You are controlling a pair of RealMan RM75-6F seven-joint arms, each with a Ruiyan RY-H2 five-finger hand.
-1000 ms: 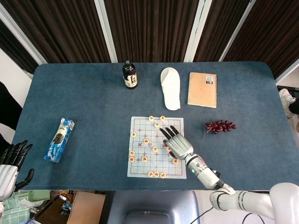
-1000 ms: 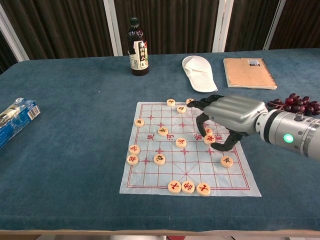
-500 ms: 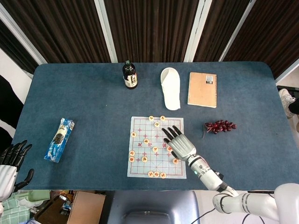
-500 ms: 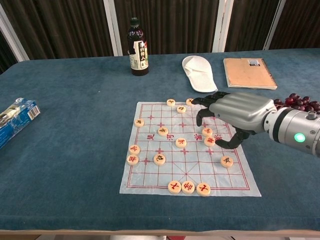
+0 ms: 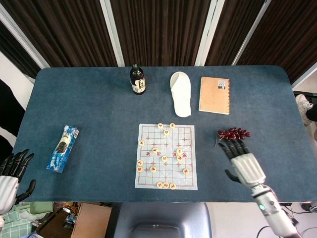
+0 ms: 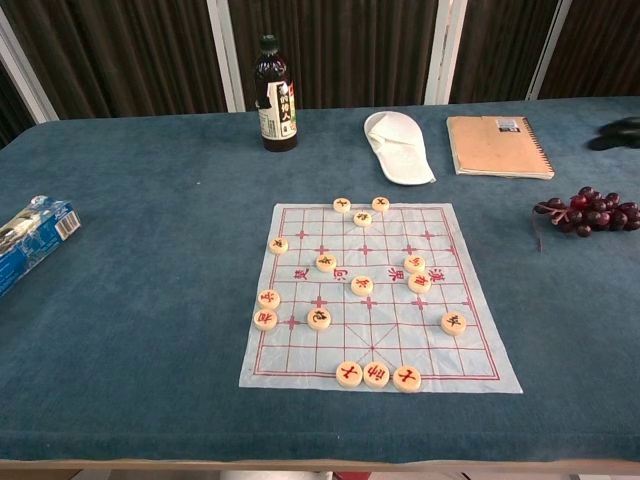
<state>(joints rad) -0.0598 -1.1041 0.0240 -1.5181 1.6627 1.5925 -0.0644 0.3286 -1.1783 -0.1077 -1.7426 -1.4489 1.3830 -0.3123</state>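
A paper chess board [image 5: 166, 173] [image 6: 470, 345] lies on the blue table with several round wooden pieces [image 5: 164, 158] [image 6: 362, 285] scattered on it. My right hand [image 5: 243, 165] hovers right of the board, fingers spread and holding nothing. Its fingertips [image 5: 229, 146] end just short of a bunch of dark red grapes [image 5: 234, 133] [image 6: 590, 212]. The chest view shows only dark fingertips [image 6: 620, 133] at its right edge. My left hand [image 5: 11, 176] hangs off the table's front left corner, fingers apart and empty.
A dark bottle [image 5: 137, 80] [image 6: 276, 95], a white slipper [image 5: 181, 93] [image 6: 398, 146] and a spiral notebook [image 5: 215, 94] [image 6: 497, 146] stand along the back. A blue snack packet [image 5: 63, 148] [image 6: 30, 238] lies at the left.
My right hand has left the chess board and moved right, to beside the grapes. The pieces stay on the board and the left hand has not moved.
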